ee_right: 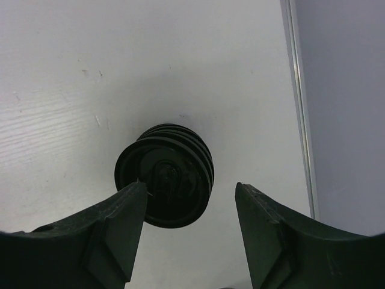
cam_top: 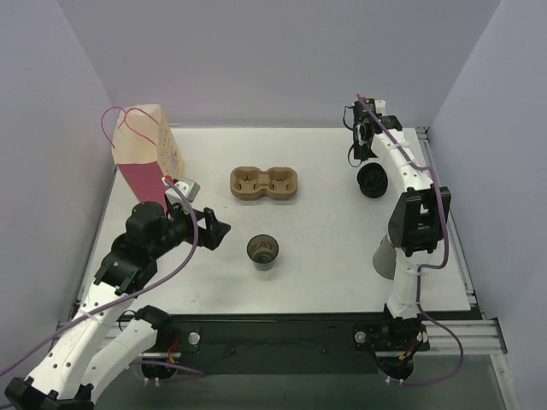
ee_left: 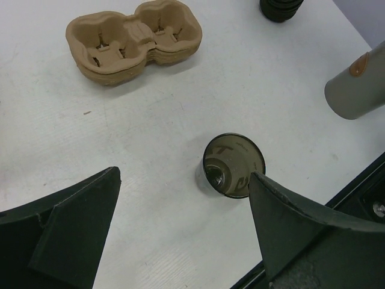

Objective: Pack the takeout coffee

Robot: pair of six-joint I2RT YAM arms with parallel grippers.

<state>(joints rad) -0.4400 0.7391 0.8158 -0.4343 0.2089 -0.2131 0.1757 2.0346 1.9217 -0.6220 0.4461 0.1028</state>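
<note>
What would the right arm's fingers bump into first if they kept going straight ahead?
Most likely the stack of black lids. It sits straight ahead, in the gap between the open fingers, with only white table around it. How far off it is, I can't tell.

Cropped on my feed
Grey cylinder [ee_left: 358, 87] runs off the right edge; lid stack [ee_left: 280, 7] off the top

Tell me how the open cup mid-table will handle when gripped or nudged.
The cup stands upright, lidless and seemingly empty, so it is probably light and apt to slide or tip. Its thin open rim may flex if squeezed.
</note>
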